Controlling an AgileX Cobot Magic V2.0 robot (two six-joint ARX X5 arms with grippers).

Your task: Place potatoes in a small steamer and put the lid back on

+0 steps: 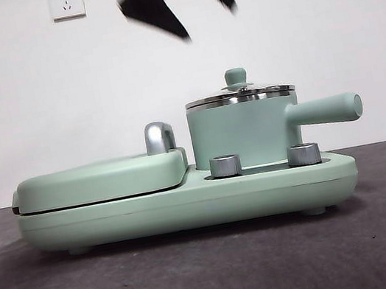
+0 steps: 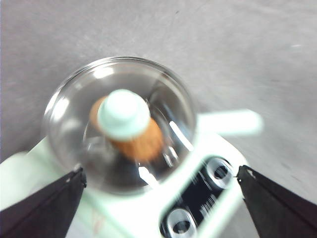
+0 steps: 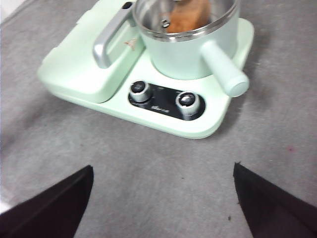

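On the cooker base point(image 1: 188, 201), the pot point(image 1: 243, 132) holds the potato point(image 2: 141, 141), and the lid point(image 1: 240, 95) sits on its rim. My left pincer point(image 2: 161, 178) hangs just above the knob point(image 2: 124, 114), jaws spread wide and holding nothing. My right pincer point(image 3: 161, 198) waits over bare table point(image 3: 163, 168) nearer the front, also open and empty. I judge the task as good as done; what remains is lifting clear without nudging the lid.
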